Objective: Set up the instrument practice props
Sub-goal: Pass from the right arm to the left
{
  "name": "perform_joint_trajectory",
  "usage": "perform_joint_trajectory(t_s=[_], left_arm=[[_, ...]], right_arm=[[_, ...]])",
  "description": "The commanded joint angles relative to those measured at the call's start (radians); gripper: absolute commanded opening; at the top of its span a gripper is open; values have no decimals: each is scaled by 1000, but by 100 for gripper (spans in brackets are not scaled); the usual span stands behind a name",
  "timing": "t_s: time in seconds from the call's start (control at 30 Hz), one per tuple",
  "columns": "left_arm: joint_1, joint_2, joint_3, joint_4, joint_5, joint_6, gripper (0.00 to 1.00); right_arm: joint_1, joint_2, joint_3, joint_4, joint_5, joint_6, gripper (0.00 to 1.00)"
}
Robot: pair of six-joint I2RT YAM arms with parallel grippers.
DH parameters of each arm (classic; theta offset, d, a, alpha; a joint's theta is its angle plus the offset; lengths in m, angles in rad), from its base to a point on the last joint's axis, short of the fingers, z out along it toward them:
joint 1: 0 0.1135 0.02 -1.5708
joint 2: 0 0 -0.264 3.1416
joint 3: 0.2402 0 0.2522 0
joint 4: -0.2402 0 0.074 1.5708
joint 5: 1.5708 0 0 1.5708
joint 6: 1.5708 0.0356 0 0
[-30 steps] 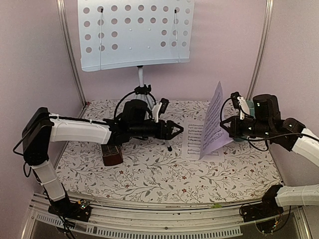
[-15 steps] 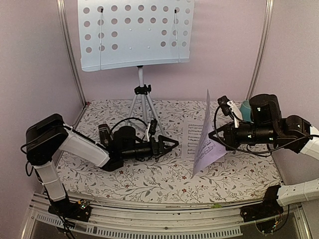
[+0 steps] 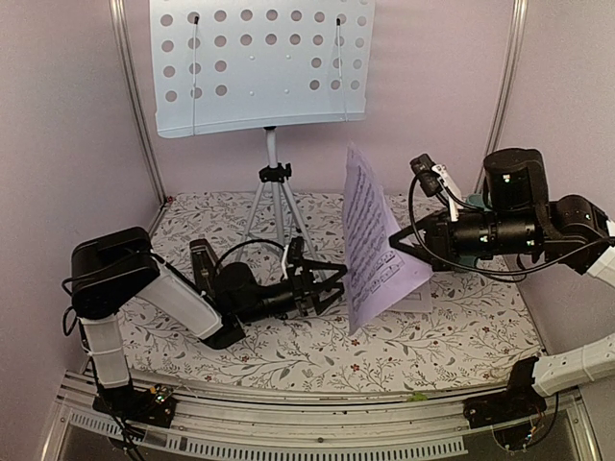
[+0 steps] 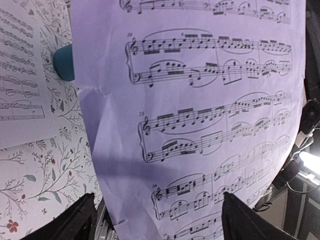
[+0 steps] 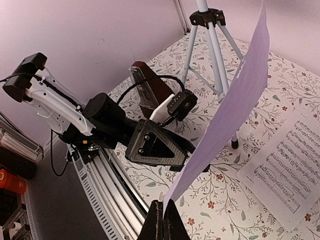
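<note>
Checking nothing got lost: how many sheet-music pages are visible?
2. The upright page is pinched by the right tool; the flat page lies on the table near it. Others may be stacked underneath.

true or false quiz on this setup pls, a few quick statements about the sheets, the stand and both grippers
1. The right gripper is shut on a sheet-music page, holding it roughly upright. True.
2. The left gripper grips the metronome. False: it is open and empty, and the metronome stands apart from its fingers.
3. A page rests on the music stand. False: the stand is bare.
4. A second page lies flat on the table. True.
</note>
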Motion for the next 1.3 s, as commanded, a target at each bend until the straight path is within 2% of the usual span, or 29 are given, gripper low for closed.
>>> perform_joint_trajectory(t_s=[0.0, 0.17, 0.37, 0.63, 0.77, 0.93, 1.0, 1.1, 1.2, 1.27], left_arm=[[-7, 7, 25, 169, -45, -28, 86], [-4, 11, 45, 199, -53, -6, 85], [12, 10, 76, 254, -51, 9, 76], [28, -17, 131, 281, -31, 54, 45], [28, -14, 162, 274, -17, 77, 25], [37, -66, 160, 225, 0, 156, 11], [39, -102, 156, 174, 12, 207, 2], [37, -169, 145, 60, 28, 310, 0], [34, -256, 133, -107, 43, 451, 0], [34, -314, 136, -233, 59, 544, 0]], right_arm=[[10, 12, 65, -48, -26, 10, 0], [10, -24, 83, -40, -46, 32, 0], [10, -49, 80, -89, -39, 45, 0], [10, -95, 66, -152, -34, 71, 0], [9, -123, 58, -178, -16, 82, 0], [10, -161, 19, -193, 17, 98, 0], [10, -171, 6, -201, 44, 106, 0], [9, -188, -1, -212, 102, 122, 0], [10, -201, -15, -217, 168, 133, 16], [10, -212, -29, -192, 202, 131, 36]])
